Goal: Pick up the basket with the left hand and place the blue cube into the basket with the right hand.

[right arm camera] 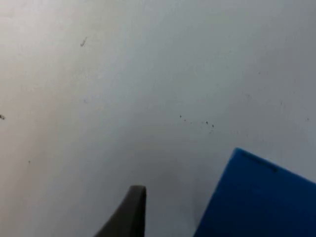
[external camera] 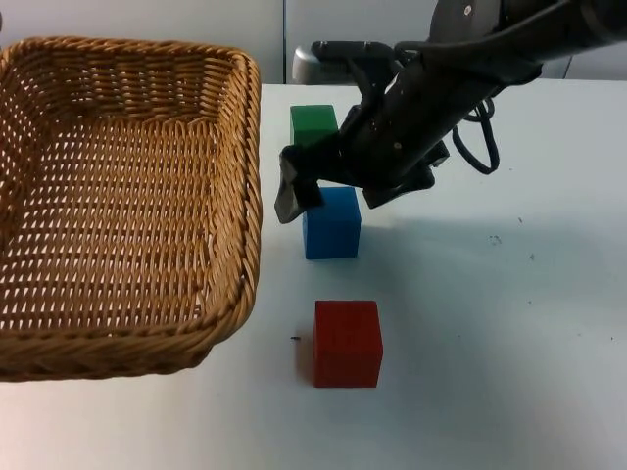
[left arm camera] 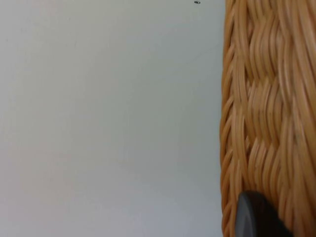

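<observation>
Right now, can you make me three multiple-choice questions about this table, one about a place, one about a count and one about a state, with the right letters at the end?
1. Which cube lies between the other two in the top view?
A. red cube
B. blue cube
C. green cube

2. How many cubes stand on the table?
A. two
B. three
C. four

3. What lies inside the basket?
A. the blue cube
B. the red cube
C. nothing

Answers:
1 B: the blue cube sits between the green cube behind it and the red cube in front.
2 B: one green, one blue, one red.
3 C: the basket shows bare wicker inside; the blue cube stands on the table, with the right gripper at its edge.
</observation>
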